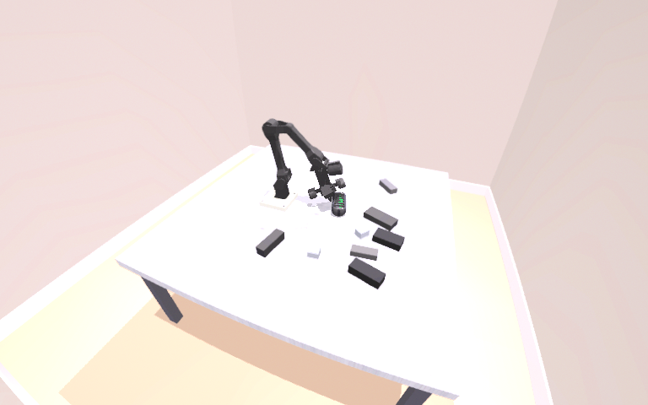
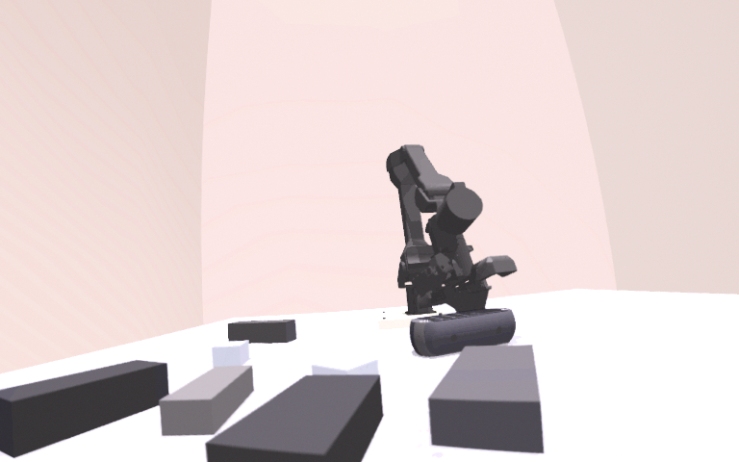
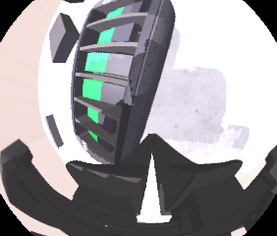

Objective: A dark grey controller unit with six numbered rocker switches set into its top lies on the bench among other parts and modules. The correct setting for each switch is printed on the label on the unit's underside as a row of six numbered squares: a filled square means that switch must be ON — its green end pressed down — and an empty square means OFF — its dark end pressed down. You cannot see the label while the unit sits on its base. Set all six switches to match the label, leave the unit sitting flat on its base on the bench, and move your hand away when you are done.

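Note:
The dark grey controller unit (image 1: 337, 212) (image 2: 465, 334) (image 3: 151, 74) is on the bench, top facing up; whether its base is quite flat I cannot tell. Green rocker ends show in a row in its slots in the wrist view, with grey parts beside them. The numbers are not readable, and the tilt of each rocker is hard to tell. The label on the underside is hidden. My gripper (image 3: 152, 137) is shut and empty. Its tips are beside the unit's near end in the wrist view, low at its arm side; contact is not clear.
Dark blocks (image 1: 380, 218) (image 1: 387, 239) (image 1: 366, 272) (image 1: 270, 242) and grey blocks (image 1: 364, 252) (image 1: 387, 186) lie on the bench (image 1: 217, 225). Small white pieces (image 1: 361, 232) (image 1: 313, 252) lie among them. The arm's white base plate (image 1: 271, 202) is at the back.

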`<state>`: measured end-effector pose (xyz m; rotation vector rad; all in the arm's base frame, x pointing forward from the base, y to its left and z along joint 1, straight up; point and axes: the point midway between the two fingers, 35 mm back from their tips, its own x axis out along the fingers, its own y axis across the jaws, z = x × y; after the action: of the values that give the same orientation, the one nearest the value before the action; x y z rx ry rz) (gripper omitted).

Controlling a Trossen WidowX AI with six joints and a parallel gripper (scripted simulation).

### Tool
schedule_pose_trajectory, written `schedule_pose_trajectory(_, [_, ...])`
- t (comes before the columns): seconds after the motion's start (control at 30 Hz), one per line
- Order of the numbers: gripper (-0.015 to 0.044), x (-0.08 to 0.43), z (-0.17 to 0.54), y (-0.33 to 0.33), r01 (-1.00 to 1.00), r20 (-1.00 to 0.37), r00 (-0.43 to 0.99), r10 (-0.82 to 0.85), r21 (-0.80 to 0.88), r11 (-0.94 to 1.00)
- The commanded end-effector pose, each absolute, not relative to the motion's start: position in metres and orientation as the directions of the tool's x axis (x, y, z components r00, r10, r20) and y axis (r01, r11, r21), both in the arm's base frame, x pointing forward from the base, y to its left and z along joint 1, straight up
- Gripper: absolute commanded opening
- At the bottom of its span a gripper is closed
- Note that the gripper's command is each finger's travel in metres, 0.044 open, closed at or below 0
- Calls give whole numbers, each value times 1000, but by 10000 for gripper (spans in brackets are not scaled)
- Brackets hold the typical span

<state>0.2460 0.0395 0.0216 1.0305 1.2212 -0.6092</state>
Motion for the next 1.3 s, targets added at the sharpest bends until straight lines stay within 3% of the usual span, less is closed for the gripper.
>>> schedule_pose_trajectory(0.0, [0, 253, 23, 41, 842, -950, 281, 138, 313, 438])
schedule_pose_trajectory(0.47, [0, 270, 23, 44, 842, -949, 283, 138, 314, 438])
schedule_pose_trajectory(0.83, [0, 205, 75, 19, 843, -951, 279, 136, 310, 439])
schedule_pose_trajectory(1.07, [0, 209, 78, 18, 852, -955, 267, 132, 298, 431])
schedule_pose_trajectory(1.27, [0, 246, 100, 8, 914, -982, 164, 93, 187, 361])
